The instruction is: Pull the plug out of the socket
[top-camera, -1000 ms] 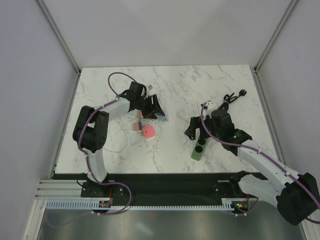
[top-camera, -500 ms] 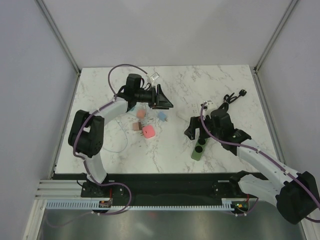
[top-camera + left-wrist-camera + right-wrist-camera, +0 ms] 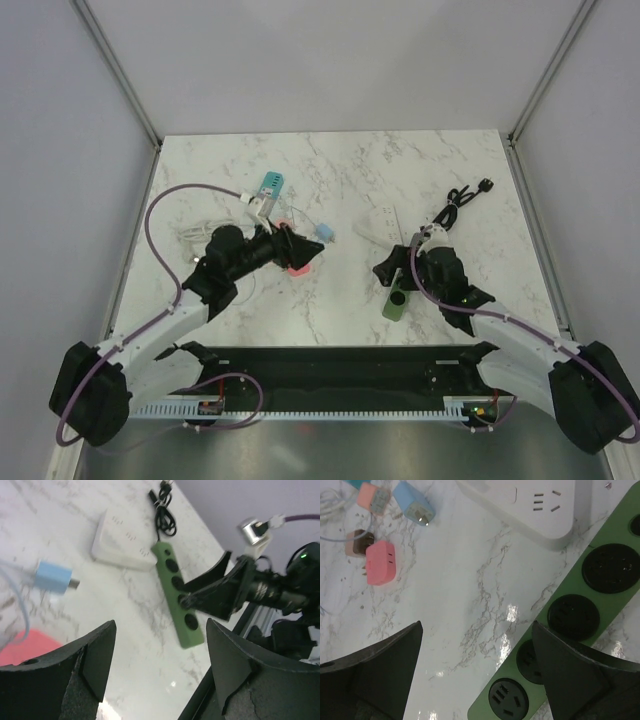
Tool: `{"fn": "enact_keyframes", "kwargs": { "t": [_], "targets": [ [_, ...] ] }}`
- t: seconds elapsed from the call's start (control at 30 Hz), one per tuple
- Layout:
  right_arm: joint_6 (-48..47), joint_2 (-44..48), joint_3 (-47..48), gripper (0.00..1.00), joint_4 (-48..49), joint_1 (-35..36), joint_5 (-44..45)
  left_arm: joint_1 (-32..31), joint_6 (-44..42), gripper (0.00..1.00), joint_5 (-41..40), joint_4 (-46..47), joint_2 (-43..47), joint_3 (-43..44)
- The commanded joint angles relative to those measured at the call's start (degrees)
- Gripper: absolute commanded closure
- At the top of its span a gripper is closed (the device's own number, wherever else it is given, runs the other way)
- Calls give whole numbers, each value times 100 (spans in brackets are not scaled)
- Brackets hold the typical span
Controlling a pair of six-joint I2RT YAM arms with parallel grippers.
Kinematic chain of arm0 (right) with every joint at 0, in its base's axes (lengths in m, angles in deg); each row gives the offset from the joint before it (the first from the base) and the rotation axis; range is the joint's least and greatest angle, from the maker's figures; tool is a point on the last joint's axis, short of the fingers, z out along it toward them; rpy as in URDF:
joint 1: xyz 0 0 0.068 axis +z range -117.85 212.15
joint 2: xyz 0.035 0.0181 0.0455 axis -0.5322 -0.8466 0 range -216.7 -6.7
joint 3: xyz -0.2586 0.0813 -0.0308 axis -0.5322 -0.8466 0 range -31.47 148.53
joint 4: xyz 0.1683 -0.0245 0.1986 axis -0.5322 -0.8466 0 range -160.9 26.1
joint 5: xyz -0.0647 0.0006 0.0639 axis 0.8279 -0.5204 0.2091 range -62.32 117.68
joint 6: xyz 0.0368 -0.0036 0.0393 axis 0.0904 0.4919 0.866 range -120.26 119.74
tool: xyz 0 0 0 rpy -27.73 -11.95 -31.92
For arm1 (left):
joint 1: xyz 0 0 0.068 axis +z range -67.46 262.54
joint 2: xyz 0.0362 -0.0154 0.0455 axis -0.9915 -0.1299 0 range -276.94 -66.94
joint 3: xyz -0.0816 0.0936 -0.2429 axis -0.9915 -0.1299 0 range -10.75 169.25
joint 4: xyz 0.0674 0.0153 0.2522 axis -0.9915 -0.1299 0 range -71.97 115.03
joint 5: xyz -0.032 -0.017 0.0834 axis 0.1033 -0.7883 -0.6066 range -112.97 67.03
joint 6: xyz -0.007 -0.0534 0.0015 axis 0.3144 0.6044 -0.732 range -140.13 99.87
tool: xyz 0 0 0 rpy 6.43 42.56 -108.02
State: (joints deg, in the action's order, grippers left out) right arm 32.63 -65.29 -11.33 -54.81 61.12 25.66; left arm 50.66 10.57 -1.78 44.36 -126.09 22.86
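A green power strip point(image 3: 396, 301) with black round sockets lies right of centre; no plug shows in its sockets in the right wrist view point(image 3: 585, 615). A white power strip point(image 3: 386, 221) lies behind it, its visible face bare. My right gripper point(image 3: 393, 270) is open and empty, just above the green strip's middle. My left gripper point(image 3: 292, 248) is open and empty over a pink plug point(image 3: 298, 263), and points toward the green strip point(image 3: 159, 630). A loose blue point(image 3: 325, 232) plug and a teal point(image 3: 268, 184) power strip lie nearby.
A coiled black cable point(image 3: 460, 197) lies at the back right. A thin white cable point(image 3: 200, 232) loops at the left. Small brown point(image 3: 359, 541) and orange point(image 3: 374, 497) plugs lie next to the pink one.
My left arm has risen and turned, open, uncovering the teal power strip. My right gripper has shifted slightly nearer.
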Motion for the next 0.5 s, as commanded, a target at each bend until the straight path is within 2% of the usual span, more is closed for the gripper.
{"fn": "enact_keyframes", "kwargs": {
  "t": [0.0,0.1,0.2,0.27,0.3,0.47],
  "targets": [
    [394,724,-719,2,1420,-14,588,-2,269,21,-809,755,936,-1237],
    [490,1699,-1361,2,1676,-14,826,-3,375,20,-950,879,1695,-1812],
    [744,3102,-1976,2,1781,-14,879,-11,541,20,-968,888,2609,-2584],
    [859,3676,-2512,2,1694,-14,862,-11,639,20,-950,923,3213,-2858],
    [930,4253,-2646,2,1624,-23,844,-11,717,20,-924,923,3400,-3086],
    [1194,5778,-2779,2,-237,-6,1124,-11,1357,19,-792,722,5067,-3808]
  ]
}}
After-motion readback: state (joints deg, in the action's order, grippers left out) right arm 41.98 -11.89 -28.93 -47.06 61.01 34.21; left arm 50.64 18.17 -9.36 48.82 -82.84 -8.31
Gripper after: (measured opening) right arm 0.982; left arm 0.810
